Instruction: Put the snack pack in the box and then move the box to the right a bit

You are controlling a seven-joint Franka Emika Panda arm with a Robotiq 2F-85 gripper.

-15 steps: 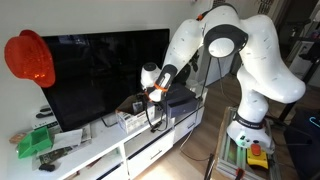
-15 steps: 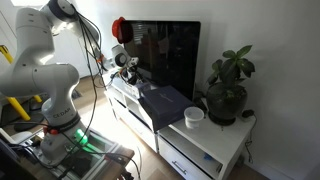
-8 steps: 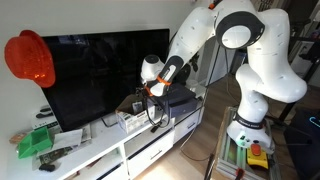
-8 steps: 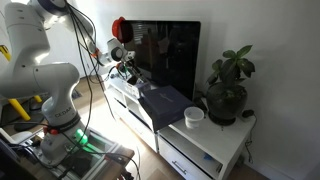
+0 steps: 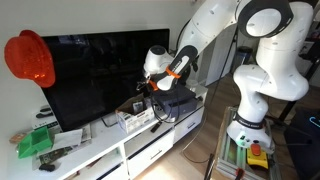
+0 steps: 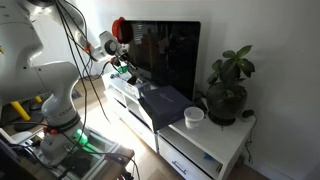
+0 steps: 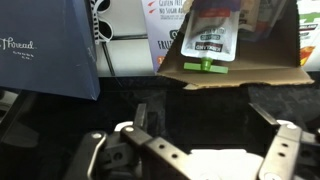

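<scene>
The snack pack (image 7: 212, 40), a pouch with a green cap, lies inside the small whitish box (image 7: 285, 72), which has dark print on its side. In the wrist view my gripper (image 7: 197, 106) is open and empty, hanging above and apart from the box. In both exterior views the gripper (image 5: 152, 90) (image 6: 120, 64) hovers just over the box (image 5: 136, 120) on the white TV cabinet. In one exterior view the box is too small to make out.
A flat blue-grey case (image 5: 181, 101) (image 6: 165, 101) (image 7: 45, 45) lies beside the box. A large TV (image 5: 100, 70) stands right behind. A red thing hangs high by the TV's corner, and a green object (image 5: 34, 141) is further along the cabinet. A white cup (image 6: 194, 116) and a potted plant (image 6: 228, 90) stand at its other end.
The arm has lifted, and the open gripper has risen a little above the box. The snack pack stays in the box.
</scene>
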